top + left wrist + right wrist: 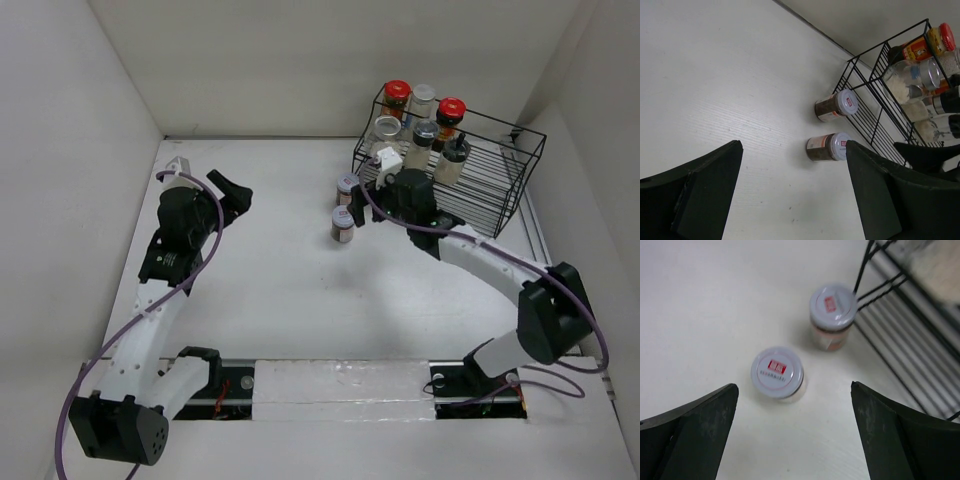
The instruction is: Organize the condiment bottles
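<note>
Two silver-lidded spice jars with brown contents stand upright on the white table left of the rack: a far one (347, 186) and a near one (343, 223). In the right wrist view the far jar (832, 315) is close to the rack and the near jar (777, 372) is ahead between the fingers. Both also show in the left wrist view, far jar (836, 106) and near jar (827, 147). My right gripper (362, 196) is open and empty just right of them. My left gripper (232, 192) is open and empty, well to their left. Several jars stand in the rack, including two red-lidded ones (397, 95) (451, 110) and a black-lidded one (457, 152).
The black wire rack (500, 175) stands at the back right against the wall; it also shows in the left wrist view (875, 115) and the right wrist view (910, 330). White walls close the table on the left, back and right.
</note>
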